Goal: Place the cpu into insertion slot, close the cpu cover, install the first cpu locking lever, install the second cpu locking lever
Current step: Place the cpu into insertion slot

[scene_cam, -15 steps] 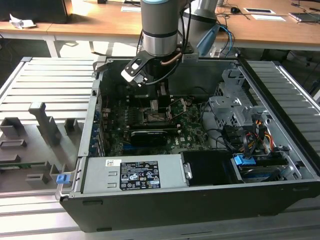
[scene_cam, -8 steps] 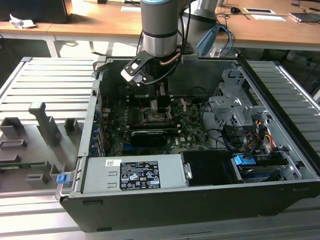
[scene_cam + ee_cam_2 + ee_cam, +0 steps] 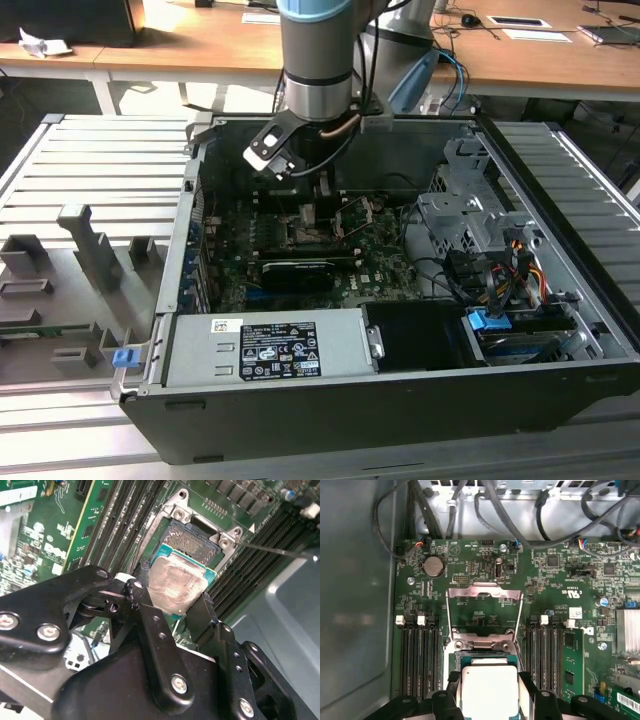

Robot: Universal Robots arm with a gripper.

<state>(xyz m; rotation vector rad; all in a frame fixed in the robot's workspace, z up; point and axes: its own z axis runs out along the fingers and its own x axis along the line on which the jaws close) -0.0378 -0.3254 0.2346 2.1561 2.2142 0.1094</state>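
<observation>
Over the insertion slot, the cpu clamped in the gripper.

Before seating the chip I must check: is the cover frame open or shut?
Open: in the first wrist view the cover frame is swung back off the socket; the hand holds the chip.

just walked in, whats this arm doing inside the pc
A Universal Robots arm is reaching into an open black computer case. Its black gripper is clamped on the small, flat, square cpu with a pale silvery-tan metal face, holding it over the square dark insertion slot with a silver metal rim on the green motherboard. Part of the slot shows uncovered beyond the chip, so it does not look seated. The thin silver-grey metal cpu cover, a windowed frame, stands flipped open.
</observation>
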